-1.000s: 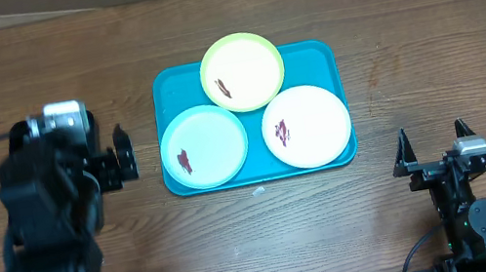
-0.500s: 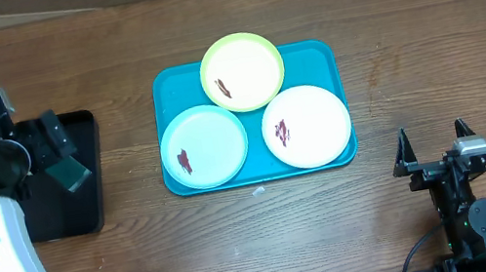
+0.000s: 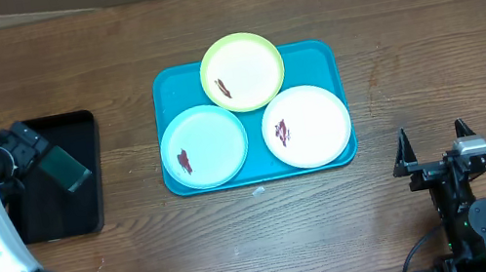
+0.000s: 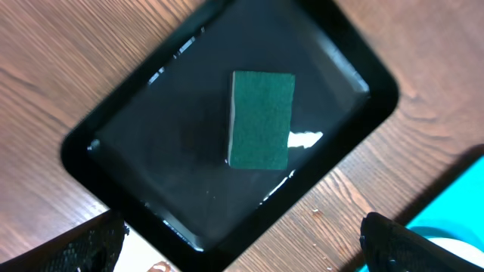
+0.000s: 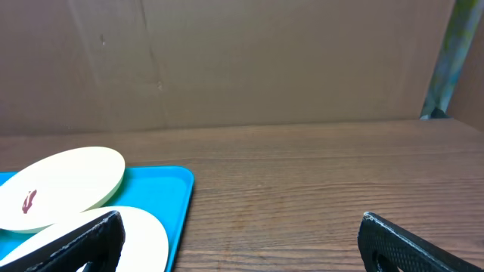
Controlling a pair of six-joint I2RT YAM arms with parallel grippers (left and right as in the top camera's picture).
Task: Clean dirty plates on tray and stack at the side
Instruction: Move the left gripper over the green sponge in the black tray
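The turquoise tray lies mid-table and carries three plates. These are a yellow-green one at the back, a pale blue one front left and a white one front right, each with a dark-red smear. My left gripper hangs open over the black tray, well left of the plates. In the left wrist view its gripper holds nothing, and the turquoise tray's edge shows at the right. My right gripper is held open above the table, front right of the tray. The right wrist view has that gripper empty, with the white plate by its left finger.
A black rectangular tray sits at the left with a green sponge lying in it, and the sponge shows loose in the left wrist view. A tiny white scrap lies in front of the turquoise tray. A cardboard wall closes the far side.
My left arm has swung away from the turquoise tray's left side to the far left, uncovering the black tray and the sponge. The right arm and the plates have not moved.
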